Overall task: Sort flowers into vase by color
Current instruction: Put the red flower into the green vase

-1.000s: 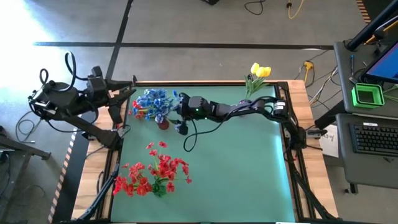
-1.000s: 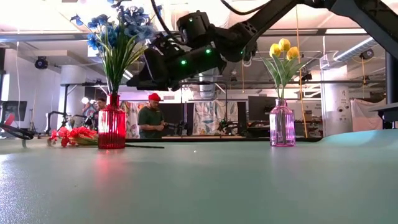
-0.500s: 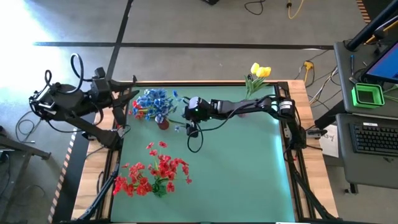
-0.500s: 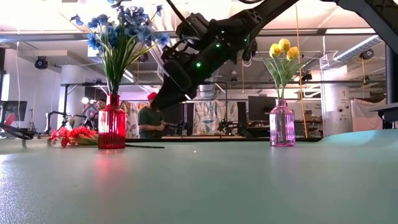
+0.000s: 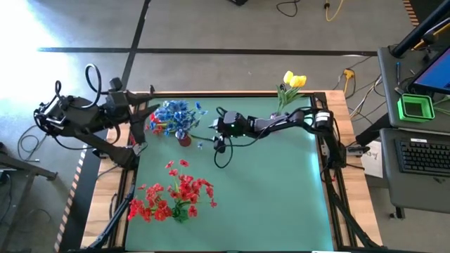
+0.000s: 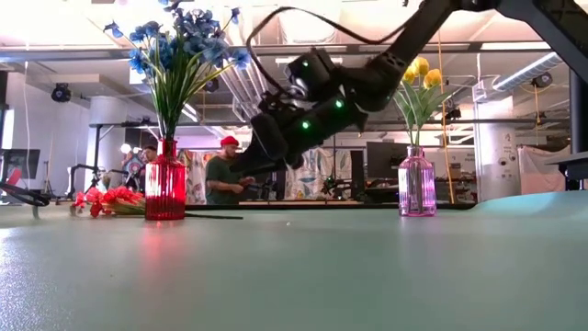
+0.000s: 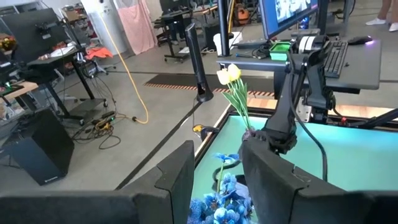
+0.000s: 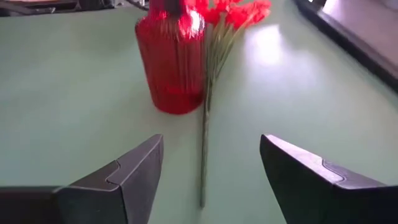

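We see the right gripper (image 5: pixel 214 131) hanging above the green table (image 5: pixel 281 197) just beside the red vase (image 5: pixel 185 140), its fingers (image 8: pixel 134 171) spread apart with nothing between them. That vase stands upright and holds the blue flowers (image 5: pixel 174 116). In the right wrist view a long green stem (image 8: pixel 203 149) lies flat on the table next to the vase, running back to the red flowers (image 5: pixel 176 197), which lie loose near the table's left back. The yellow flowers (image 5: pixel 293 81) stand in the pink vase (image 6: pixel 416 184) at the far right. The left gripper (image 5: pixel 144 116) waits at the table's left edge, near the blue flowers, its fingers (image 7: pixel 177 180) parted and empty.
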Action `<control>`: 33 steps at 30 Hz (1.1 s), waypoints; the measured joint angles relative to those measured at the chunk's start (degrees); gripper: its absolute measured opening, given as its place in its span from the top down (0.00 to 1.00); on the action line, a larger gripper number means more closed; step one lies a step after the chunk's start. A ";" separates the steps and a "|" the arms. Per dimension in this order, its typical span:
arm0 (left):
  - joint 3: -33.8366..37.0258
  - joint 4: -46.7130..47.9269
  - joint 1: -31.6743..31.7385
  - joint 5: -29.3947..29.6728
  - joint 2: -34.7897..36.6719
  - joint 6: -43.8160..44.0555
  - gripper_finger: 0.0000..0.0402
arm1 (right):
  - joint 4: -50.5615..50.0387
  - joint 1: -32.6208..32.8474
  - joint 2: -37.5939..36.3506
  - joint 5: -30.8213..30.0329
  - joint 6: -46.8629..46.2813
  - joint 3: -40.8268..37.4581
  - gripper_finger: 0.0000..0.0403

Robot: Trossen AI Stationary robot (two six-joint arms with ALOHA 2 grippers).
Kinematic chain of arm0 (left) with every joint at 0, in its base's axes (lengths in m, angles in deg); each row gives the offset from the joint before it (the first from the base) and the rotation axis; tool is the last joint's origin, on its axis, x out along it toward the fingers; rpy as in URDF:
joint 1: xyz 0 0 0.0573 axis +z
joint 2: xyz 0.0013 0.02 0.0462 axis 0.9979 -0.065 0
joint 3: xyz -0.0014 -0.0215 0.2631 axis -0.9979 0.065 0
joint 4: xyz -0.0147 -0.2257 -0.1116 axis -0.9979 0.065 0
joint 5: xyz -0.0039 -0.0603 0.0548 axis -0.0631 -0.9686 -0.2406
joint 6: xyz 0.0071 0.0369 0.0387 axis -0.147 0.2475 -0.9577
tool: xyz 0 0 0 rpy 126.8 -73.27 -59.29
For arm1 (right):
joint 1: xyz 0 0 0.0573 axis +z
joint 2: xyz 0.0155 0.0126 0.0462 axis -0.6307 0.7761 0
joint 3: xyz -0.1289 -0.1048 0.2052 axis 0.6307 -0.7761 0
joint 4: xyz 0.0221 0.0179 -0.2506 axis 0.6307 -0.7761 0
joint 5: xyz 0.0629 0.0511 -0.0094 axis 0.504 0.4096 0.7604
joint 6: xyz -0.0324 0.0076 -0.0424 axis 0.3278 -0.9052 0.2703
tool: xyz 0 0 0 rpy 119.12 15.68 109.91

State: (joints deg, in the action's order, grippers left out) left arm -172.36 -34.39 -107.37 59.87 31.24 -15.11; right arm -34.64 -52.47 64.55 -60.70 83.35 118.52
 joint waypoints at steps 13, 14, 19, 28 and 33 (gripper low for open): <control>0.00 -3.61 0.00 0.11 0.97 -5.79 0.69 | 4.50 0.33 6.77 -0.79 -0.74 3.40 0.41; 0.00 -3.61 0.00 0.10 0.96 -5.79 0.69 | 4.35 0.33 7.45 -0.89 -0.77 3.98 0.41; 0.00 -3.56 0.00 0.09 0.91 -5.79 0.69 | 4.21 0.31 11.29 -0.84 -0.94 7.43 0.41; 0.00 -2.99 0.00 0.00 0.71 -5.79 0.69 | 1.23 0.10 17.26 -0.85 -2.04 13.04 0.46; 0.00 -2.94 0.00 0.00 0.69 -5.79 0.69 | -1.79 -0.07 17.46 -1.75 -2.03 13.80 0.56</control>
State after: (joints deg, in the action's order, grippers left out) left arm -172.36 -37.33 -107.37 59.87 31.93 -20.90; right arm -36.43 -52.54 82.02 -62.45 81.32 132.31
